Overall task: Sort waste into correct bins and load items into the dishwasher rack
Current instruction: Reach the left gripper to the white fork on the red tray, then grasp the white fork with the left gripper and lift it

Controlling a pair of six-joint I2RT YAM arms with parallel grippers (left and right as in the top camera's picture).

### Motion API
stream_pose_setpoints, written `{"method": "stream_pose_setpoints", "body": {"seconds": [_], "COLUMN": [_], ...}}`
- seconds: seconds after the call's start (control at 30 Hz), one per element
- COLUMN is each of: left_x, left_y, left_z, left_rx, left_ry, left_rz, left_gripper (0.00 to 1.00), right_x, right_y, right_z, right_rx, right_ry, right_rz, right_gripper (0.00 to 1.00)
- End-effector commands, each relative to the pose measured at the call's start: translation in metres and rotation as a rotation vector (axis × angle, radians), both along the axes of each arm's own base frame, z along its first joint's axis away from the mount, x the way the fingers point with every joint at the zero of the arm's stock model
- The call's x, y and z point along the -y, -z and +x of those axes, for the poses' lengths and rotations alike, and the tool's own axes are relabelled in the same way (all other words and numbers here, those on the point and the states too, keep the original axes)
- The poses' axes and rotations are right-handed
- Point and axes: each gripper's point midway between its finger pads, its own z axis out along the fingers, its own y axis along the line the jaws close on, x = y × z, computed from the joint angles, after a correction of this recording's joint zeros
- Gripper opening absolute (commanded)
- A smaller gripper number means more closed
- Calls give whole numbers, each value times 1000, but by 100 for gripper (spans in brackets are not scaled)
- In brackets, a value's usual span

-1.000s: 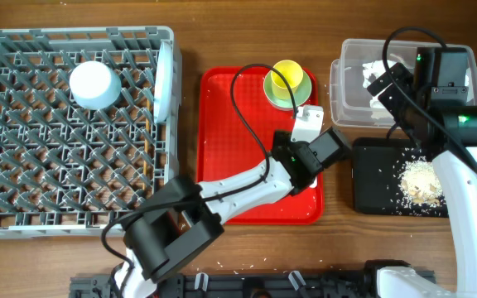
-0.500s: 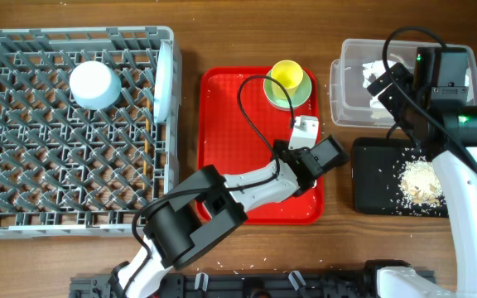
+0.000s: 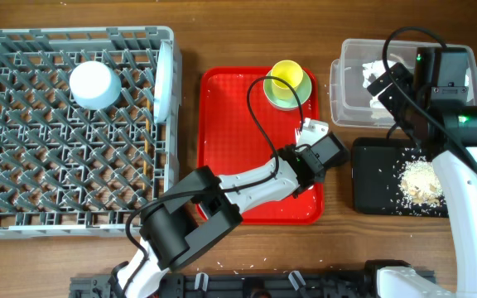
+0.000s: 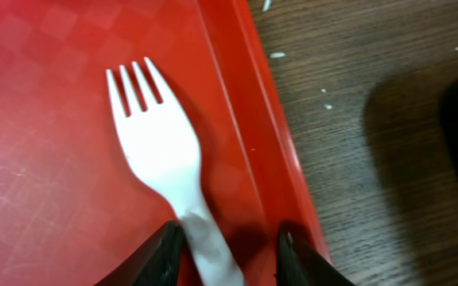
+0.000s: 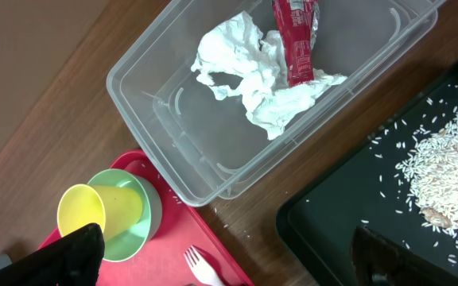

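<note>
**Clerk:** Changes since a second ago?

**Checker:** The left arm's elbow has swung in toward the red tray (image 3: 230,165). Its cable loop now arches up near the cup (image 3: 286,74). The left gripper (image 4: 229,237) sits slightly closer to the tray's near rim. The right arm, the bins and the rack (image 3: 23,190) are unchanged.

**Clerk:** Left gripper, state?

**Checker:** Jaws apart, straddling the fork handle. One finger (image 4: 169,254) touches the handle and the other stands clear, so it is not clenched. The fork lies on the red tray just beside the right rim, tines pointing away from the gripper.

**Clerk:** Right gripper?

**Checker:** The right gripper (image 5: 227,246) is released, fingers wide, nothing between them. It hangs above the tub (image 5: 157,103).

**Clerk:** Count.

**Checker:**
- Fork: one.
- Cup: one, yellow, tilted inside the green bowl (image 3: 298,98) at the red tray's far right corner.
- Bowls: two, the green one and the blue bowl (image 3: 95,84), which is upside down in the rack.
- Plate (image 3: 166,79): one, on edge at the rack's right side.
- Tissue (image 5: 245,71): one, in the tub.
- Wrapper (image 5: 295,40): one, in the tub, touching the tissue.
- Scraps (image 5: 452,159): one heap on the black tray (image 5: 348,206), with loose grains around it.
- Bins: two, the tub and the black tray, just beside each other.
- Rack: one.
- Red tray: one.
</note>
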Motion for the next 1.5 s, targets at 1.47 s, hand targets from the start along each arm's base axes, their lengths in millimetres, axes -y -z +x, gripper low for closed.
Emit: {"method": "stream_pose_setpoints", "body": {"seconds": [1.47], "left_x": [-13], "left_y": [30], "left_z": [31], "left_rx": [-2], "left_ry": [-179], "left_rz": [-67], "left_gripper": [19], "right_x": [1], "right_y": [-3], "right_z": [3], "right_rx": [10], "right_ry": [-4], "right_rz": [-8], "right_gripper": [100]}}
